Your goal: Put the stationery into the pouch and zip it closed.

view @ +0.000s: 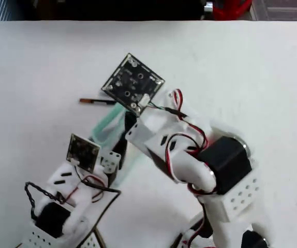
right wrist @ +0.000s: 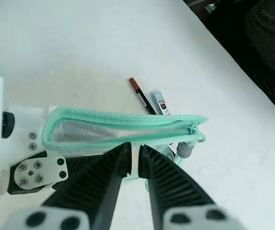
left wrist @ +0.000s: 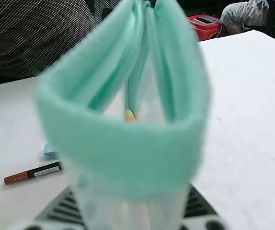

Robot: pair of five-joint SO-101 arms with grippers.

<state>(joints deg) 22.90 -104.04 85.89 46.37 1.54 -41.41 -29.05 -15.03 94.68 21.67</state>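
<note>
A mint-green pouch [right wrist: 123, 125] with clear sides stands on edge on the white table. My left gripper [left wrist: 128, 218] is shut on one end of it, and its green rim [left wrist: 128, 158] rises close in front of that camera. Something yellow [left wrist: 129, 115] shows inside. The zip pull [right wrist: 193, 130] sits at the pouch's far end. My right gripper [right wrist: 136, 149] hangs over the pouch with its fingers almost together and its tips against the near rim. A brown-capped pen [right wrist: 140, 95] and a small blue eraser [right wrist: 160, 101] lie on the table beyond the pouch.
In the high view both arms crowd the lower middle, with the pouch [view: 108, 129] between them and the pen [view: 97, 101] just beyond. The table's far edge [view: 148, 20] runs along the top. A red object [left wrist: 204, 23] lies past it.
</note>
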